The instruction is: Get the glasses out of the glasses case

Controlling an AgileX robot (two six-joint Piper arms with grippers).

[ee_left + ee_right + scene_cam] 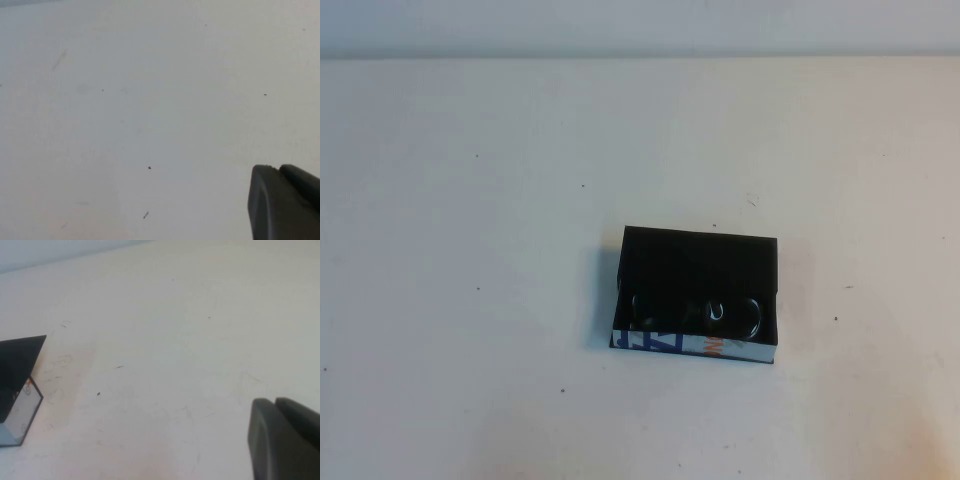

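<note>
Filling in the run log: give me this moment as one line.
glasses: inside open glasses case, mid-table | left gripper: over bare table, holding nothing | right gripper: beside case, holding nothing | step: not started

A bare white table [470, 200] against a plain wall suggests a lab.

Glasses [695, 311] mostly lost against dark glasses case [698, 262]. Left gripper [285, 202] and right gripper [285, 440] cropped at frame edge.
</note>
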